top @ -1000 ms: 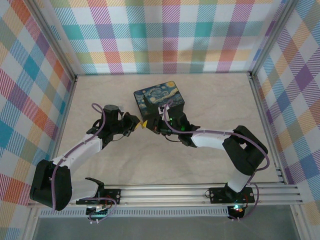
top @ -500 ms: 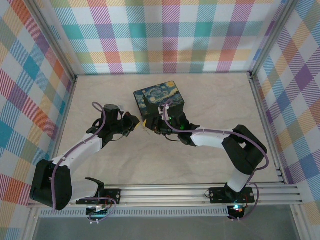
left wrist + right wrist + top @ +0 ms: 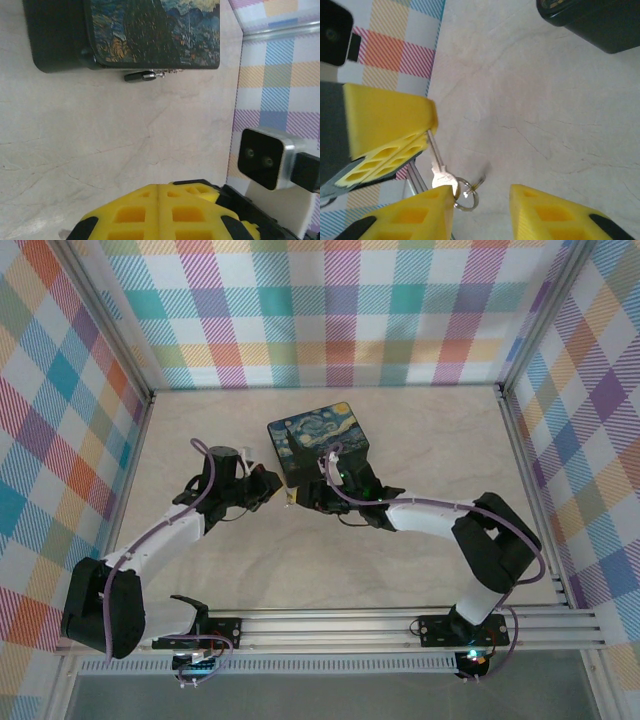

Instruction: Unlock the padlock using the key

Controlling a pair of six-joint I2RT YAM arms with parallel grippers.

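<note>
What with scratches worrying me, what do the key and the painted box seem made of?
The key: silvery metal, polished, as it glints; possibly plated steel. The painted box: probably printed tin, glossy, judging by its sheen and rounded dark rim; plastic cannot be ruled out.

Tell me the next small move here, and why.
Probably move the right gripper in to re-grip the small silver key. Its jaws stand open, while the left gripper is shut on the key's blade. Re-gripping would let the right arm carry it to the tiny metal padlock at the edge of the dark painted tin.
</note>
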